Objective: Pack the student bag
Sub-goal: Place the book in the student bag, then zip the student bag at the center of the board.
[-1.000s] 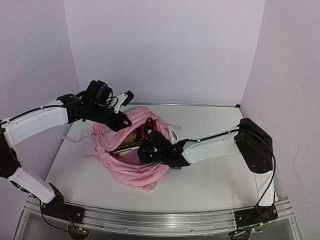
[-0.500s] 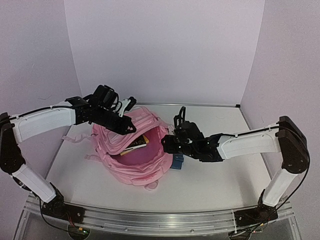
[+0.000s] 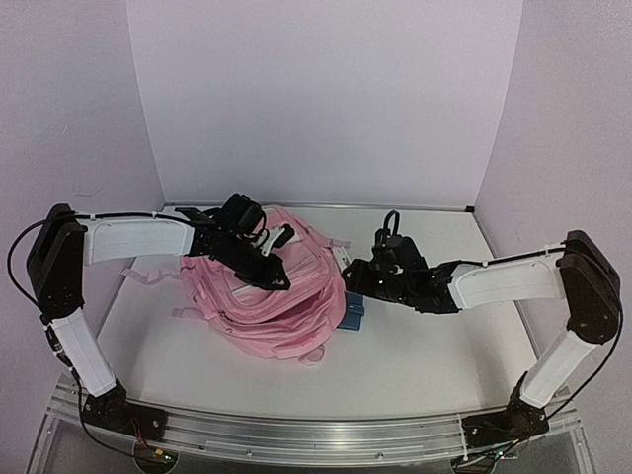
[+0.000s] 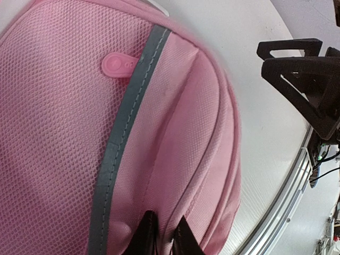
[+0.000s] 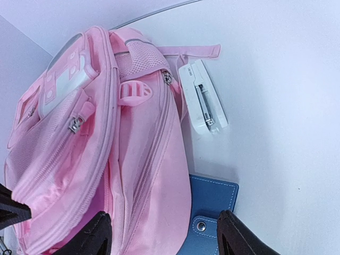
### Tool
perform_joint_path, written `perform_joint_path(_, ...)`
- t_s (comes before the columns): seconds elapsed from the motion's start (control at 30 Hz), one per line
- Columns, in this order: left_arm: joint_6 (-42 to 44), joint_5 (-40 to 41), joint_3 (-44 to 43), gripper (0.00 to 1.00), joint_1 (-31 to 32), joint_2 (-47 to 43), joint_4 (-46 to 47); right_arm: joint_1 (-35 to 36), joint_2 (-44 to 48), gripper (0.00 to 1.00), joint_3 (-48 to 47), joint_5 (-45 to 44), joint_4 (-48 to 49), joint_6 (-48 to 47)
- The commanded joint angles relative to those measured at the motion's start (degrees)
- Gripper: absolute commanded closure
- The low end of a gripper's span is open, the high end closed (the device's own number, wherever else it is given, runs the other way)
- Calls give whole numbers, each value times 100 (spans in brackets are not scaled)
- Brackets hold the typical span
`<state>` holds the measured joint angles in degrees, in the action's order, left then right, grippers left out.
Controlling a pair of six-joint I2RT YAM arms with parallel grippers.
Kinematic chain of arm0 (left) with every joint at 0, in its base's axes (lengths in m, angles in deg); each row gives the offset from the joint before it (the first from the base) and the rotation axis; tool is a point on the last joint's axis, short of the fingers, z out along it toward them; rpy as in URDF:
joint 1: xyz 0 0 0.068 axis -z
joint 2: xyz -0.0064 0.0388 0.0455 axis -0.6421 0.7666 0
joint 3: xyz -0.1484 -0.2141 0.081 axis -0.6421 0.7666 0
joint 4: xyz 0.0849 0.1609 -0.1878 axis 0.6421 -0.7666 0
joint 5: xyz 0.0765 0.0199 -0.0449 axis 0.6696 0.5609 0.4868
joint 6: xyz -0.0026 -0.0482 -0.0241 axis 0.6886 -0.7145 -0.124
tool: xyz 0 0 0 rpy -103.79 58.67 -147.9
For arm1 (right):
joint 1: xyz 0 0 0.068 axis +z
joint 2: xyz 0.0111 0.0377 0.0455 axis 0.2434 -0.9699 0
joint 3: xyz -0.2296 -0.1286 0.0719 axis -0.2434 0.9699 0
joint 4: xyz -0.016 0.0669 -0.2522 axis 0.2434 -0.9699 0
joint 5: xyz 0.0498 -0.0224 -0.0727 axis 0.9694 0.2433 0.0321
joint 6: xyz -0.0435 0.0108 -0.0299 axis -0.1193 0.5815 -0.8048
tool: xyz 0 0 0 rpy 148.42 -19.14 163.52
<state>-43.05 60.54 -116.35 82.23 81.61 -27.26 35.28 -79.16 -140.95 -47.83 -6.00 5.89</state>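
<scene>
Lilac walls enclose a white worktop point(image 3: 425, 365), and the student bag point(image 3: 259, 308) lies flat on it between the two arms, with the opening to the main compartment partly showing under the lifted flap. The left hand point(image 4: 163, 237) rests on top of the bag, its fingers closed together against the pink fabric. A thin strip of fabric shows between them, but whether it is actually pinched cannot be told. The right hand point(image 5: 166, 236) hangs above the bag's right edge with its fingers wide apart and nothing between them. Two items are outside the bag: a blue case point(image 5: 211, 208) with a snap stud lies against the bag's right edge, one side hidden by the bag, and a white flat device point(image 5: 204, 100) lies just beside the bag's far right corner, near a loose pink strap point(image 5: 192, 51). Several hazards follow. With the bag only partly open, any item brought to it will probably be pushed against fabric rather than into the bag. A grasp on the blue case may catch the overlapping bag edge and drag the whole bag. A grasp on the white device may snag the strap. Closed fingers on soft fabric may slip. Both hands work close over the bag, so a collision is possible.
</scene>
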Motion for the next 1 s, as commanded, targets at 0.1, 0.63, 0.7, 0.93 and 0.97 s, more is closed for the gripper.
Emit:
perform_joint_path(0.1,-203,159,165,54,24,-872,674,-63,248,31,-53,1002,350,539)
perform_joint_path(0.63,-2011,31,2407,42,-1931,-2975,-132,-63,-88,31,-185,1476,553,744)
perform_joint_path(0.7,-2019,-152,2531,40,-2013,-3074,-288,-59,-75,30,-228,1524,553,759)
perform_joint_path(0.93,-2061,-880,2937,34,-2048,-2895,-515,-59,-168,26,-431,1724,560,766)
perform_joint_path(0.97,-2035,-957,2979,34,-2048,-2912,-463,-60,-202,26,-458,1744,559,766)
